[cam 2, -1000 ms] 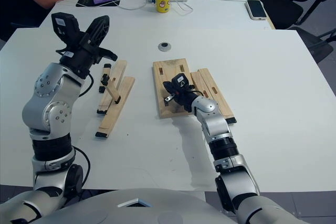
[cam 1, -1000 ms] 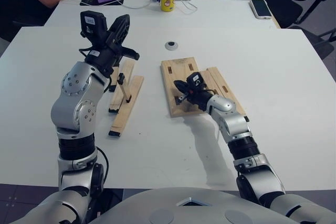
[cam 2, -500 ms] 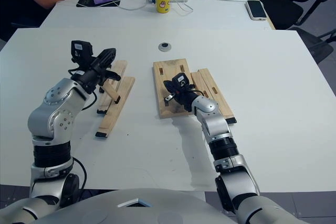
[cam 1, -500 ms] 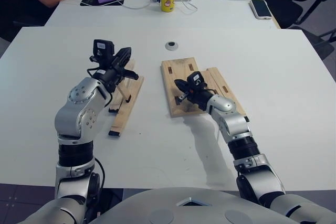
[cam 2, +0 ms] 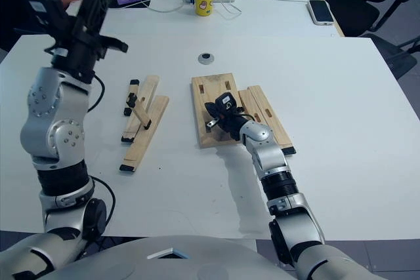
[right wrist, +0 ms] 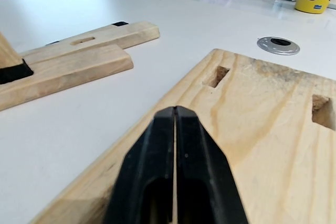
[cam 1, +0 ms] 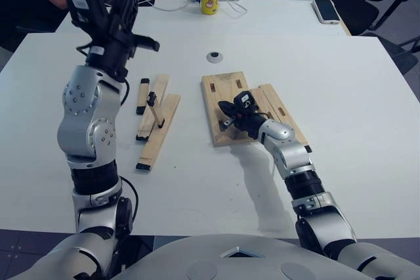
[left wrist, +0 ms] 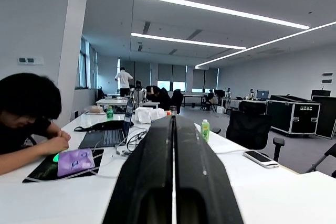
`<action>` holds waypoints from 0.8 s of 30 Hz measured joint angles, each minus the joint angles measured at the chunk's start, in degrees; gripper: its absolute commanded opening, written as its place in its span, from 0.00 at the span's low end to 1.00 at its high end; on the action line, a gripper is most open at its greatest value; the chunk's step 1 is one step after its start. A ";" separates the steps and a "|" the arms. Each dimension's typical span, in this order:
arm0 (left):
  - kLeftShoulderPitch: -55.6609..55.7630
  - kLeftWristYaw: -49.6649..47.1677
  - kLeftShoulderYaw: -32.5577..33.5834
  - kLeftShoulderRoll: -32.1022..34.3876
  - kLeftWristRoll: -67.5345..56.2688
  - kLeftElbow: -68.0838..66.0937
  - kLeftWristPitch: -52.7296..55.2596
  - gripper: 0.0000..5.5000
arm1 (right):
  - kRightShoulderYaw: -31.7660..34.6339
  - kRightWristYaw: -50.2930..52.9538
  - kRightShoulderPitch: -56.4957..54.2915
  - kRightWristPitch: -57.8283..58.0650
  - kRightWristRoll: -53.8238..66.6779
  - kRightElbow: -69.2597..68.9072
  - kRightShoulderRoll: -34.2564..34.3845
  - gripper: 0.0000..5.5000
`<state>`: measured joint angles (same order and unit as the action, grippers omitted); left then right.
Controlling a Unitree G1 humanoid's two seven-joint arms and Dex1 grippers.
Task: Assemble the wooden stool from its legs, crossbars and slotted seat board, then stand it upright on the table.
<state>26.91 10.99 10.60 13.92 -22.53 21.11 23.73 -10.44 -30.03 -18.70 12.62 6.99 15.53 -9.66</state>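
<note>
**Free the left tool, pin the board, then bring the legs over**

Start at far left with the left gripper (left wrist: 173, 121), high over the table (cam 1: 367, 96) and well clear of any wood. Note its fingers pressed flat together with only a seam between, clamping nothing.

Open it wide before lowering toward the leg pair (cam 1: 157, 129) lying below: two rails side by side, with a crossbar (cam 1: 156, 111) standing up from one of them and a shorter piece (cam 1: 143, 96) just beside. Grip a rail near its middle rather than the upright crossbar, so as not to twist anything loose.

Move on to the slotted seat board (cam 1: 215, 86), flat in mid-table with its slots facing up.

Find the right gripper (right wrist: 175, 113) low over the board's near half, likewise clenched with nothing between its fingers. Cannot tell whether the tips press the wood or hover just off it. Best used as a hold-down, pressed flat so the board cannot slide while leg ends go in.

End with the second leg pair (cam 1: 279, 106), lying along the board's right edge. Square each leg end to its slot before pushing.
</note>
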 measured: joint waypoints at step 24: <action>-12.44 -3.72 -5.94 -3.27 2.41 -0.40 7.36 0.06 | -1.19 -0.03 0.04 -0.32 -0.41 -0.02 1.45 0.00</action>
<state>14.46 7.27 4.65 10.65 -20.12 20.71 31.10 -11.63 -30.05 -18.65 12.30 6.57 15.51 -8.21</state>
